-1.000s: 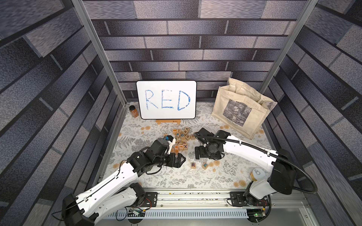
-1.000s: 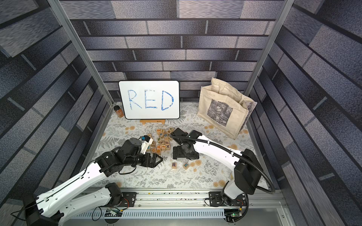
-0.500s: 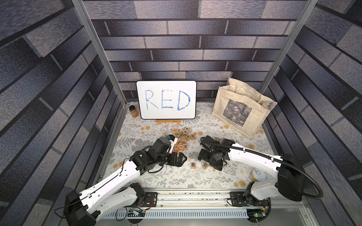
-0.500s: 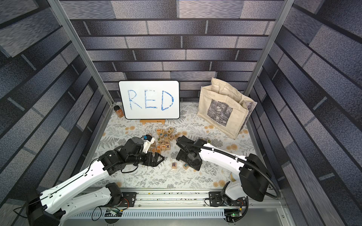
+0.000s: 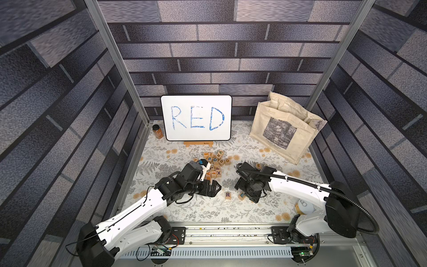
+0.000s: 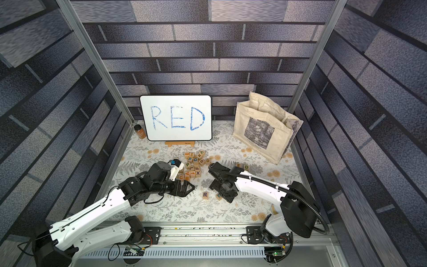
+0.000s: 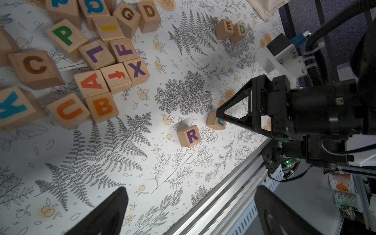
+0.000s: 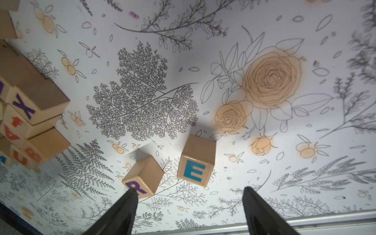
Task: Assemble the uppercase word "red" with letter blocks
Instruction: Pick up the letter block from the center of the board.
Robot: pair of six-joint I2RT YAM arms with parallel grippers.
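Observation:
The dark-purple R block [image 5: 227,194] [image 6: 205,194] [image 7: 191,136] lies alone on the floral mat. The teal E block [image 8: 195,161] [image 7: 215,122] [image 5: 241,196] lies right beside it, a small gap between them. My right gripper [image 8: 189,203] [image 5: 248,196] hangs open just over the E block, which lies just past its fingertips, not between them. The orange D block [image 5: 227,160] [image 7: 149,12] sits at the right edge of the block pile. My left gripper [image 7: 191,203] [image 5: 213,188] is open and empty, left of the R.
A pile of other letter blocks [image 5: 213,166] lies mid-mat. An orange-lettered E [image 6: 238,165] and a green-lettered D [image 6: 246,167] sit behind the right arm. At the back stand a whiteboard [image 5: 196,118], a jar [image 5: 157,131] and a tote bag [image 5: 284,131]. A can [image 5: 305,207] stands near the right base.
My right gripper has moved toward the near edge, over the E block, and its jaws have narrowed somewhat. The left arm has hardly moved. R and E lie where they were.

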